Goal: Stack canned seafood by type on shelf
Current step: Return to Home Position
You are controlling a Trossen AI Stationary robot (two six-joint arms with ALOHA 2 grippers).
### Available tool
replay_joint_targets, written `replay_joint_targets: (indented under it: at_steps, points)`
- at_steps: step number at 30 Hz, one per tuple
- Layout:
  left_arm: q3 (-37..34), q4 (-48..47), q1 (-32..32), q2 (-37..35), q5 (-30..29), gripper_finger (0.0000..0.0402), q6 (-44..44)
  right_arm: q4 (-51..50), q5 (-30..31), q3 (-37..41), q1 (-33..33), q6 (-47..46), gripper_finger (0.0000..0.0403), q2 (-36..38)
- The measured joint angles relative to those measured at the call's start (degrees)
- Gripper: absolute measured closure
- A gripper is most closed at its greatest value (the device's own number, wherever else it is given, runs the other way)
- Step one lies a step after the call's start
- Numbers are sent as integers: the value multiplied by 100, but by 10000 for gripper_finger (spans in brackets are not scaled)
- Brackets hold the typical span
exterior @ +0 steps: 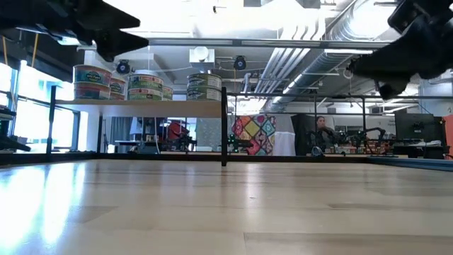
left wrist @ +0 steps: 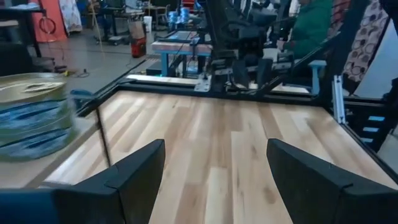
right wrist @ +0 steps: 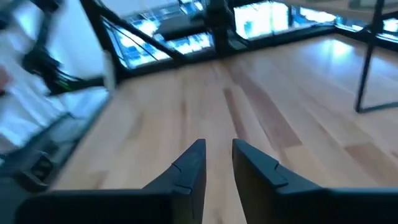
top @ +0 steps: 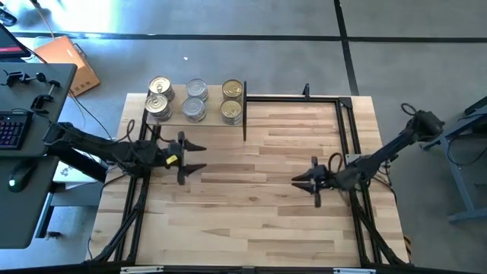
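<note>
Six tin stacks (top: pixel 195 109) on shelf (exterior: pixel 141 108), left arm (top: pixel 91 142), right arm (top: pixel 388 152) — raised

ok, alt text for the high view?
Seen from above, tins on the shelf at the table's upper-left corner show six lids: gold pairs at either end, a silver pair between. Both arms reach in over the table, left gripper open, right gripper narrowly open, neither holding anything.

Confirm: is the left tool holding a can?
No, the left tool is open with nothing between its fingers; the cans sit on the shelf.
</note>
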State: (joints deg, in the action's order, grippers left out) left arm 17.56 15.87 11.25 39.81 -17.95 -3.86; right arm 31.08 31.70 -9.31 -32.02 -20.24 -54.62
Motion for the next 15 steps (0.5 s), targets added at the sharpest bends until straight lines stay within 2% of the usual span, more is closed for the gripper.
replay_joint_targets:
  at_steps: [6, 10, 15]
  points:
    - [-6, -938, -348, -980, 243, 129, -12, 78, -497, 501, 331, 204, 355, 1292]
    - [-6, -1405, -570, -1462, 425, 129, -11, 0, -1227, 650, 832, 287, 375, 2030]
    - [-6, -1563, -861, -1784, 610, 129, 35, -281, -2370, 650, 1822, 632, 398, 2720]
